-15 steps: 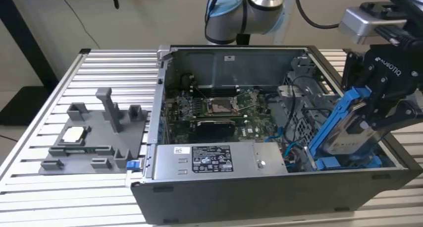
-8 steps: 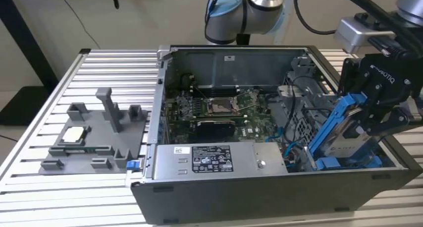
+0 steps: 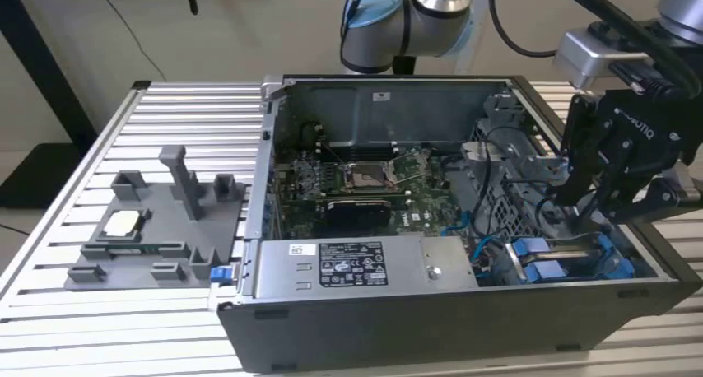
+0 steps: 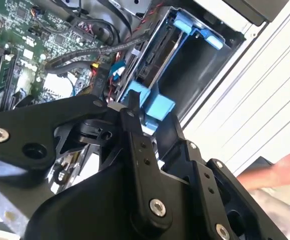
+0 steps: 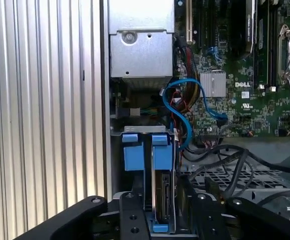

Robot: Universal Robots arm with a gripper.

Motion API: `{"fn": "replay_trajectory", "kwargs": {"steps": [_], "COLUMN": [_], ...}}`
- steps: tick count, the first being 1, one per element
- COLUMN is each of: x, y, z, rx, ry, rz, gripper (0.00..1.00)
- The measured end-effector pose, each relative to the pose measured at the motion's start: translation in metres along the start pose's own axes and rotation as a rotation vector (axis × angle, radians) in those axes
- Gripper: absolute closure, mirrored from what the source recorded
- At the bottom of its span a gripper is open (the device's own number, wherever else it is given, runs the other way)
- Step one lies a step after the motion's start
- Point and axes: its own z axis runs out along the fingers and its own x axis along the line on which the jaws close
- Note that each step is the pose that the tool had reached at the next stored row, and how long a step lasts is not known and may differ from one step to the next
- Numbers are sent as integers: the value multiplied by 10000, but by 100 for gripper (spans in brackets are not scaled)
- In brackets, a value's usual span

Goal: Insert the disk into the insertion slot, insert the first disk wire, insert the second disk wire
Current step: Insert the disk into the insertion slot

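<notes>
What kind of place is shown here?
Likely a robotics lab workbench: an open desktop computer case sits on a ribbed aluminium table, a grey fixture tray beside it, a robot arm above.

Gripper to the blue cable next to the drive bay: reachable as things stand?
Probably yes. The case is open, the gripper hangs over the drive bay, and the blue cable loops free right beside it. Black cables nearby could crowd the approach.
</notes>
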Motion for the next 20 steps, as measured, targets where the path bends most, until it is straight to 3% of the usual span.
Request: {"fn": "replay_trajectory", "kwargs": {"steps": [6,16,20], "x": [-40,-151,-214], "y": [4,9,17], "z": [-73,-76,-76], "rx": [11,299,352], "ry": [-73,-344,-414], "rz": [19,37,40], "gripper": [59,59,59]}}
